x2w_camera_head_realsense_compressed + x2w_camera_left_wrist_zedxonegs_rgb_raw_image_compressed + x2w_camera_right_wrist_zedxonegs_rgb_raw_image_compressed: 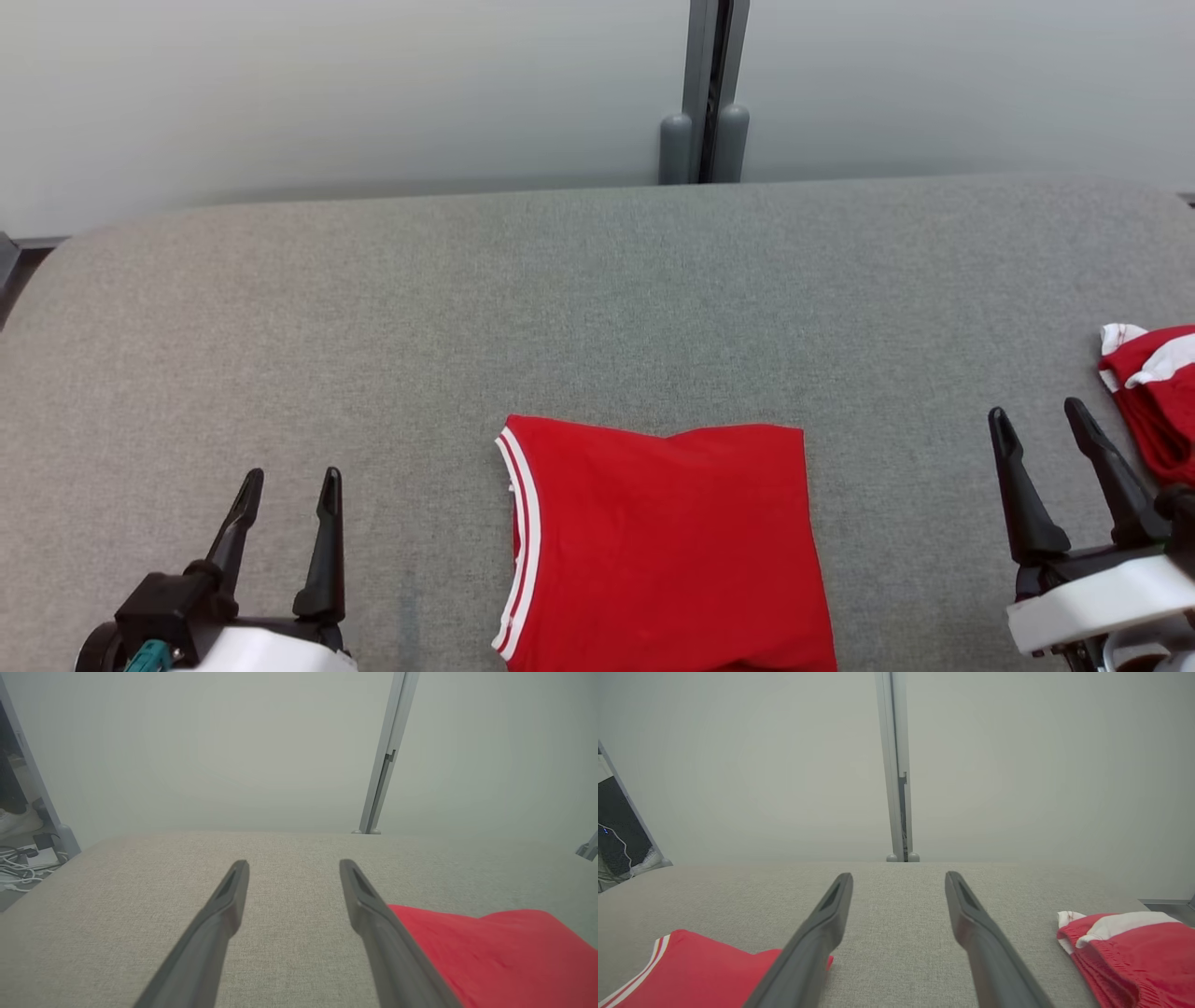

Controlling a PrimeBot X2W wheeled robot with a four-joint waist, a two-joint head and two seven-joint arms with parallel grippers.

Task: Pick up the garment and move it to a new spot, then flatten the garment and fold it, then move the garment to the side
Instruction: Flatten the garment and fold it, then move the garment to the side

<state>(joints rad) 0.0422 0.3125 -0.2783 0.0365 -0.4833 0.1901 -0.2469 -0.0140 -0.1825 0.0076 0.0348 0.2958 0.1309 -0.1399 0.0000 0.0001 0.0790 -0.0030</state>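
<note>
My left gripper (291,478) and right gripper (1036,413) stood released and empty, flanking the folded red garment (663,541) on the grey table (373,317).

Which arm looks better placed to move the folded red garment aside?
Probably right. The right end effector stands open between the folded garment and the red-and-white garment already lying at the right edge of the table. The left end effector, also open, is about as near.

Red garment (667,546) with white-striped trim, folded flat, lying on grey surface, near front edge
</note>
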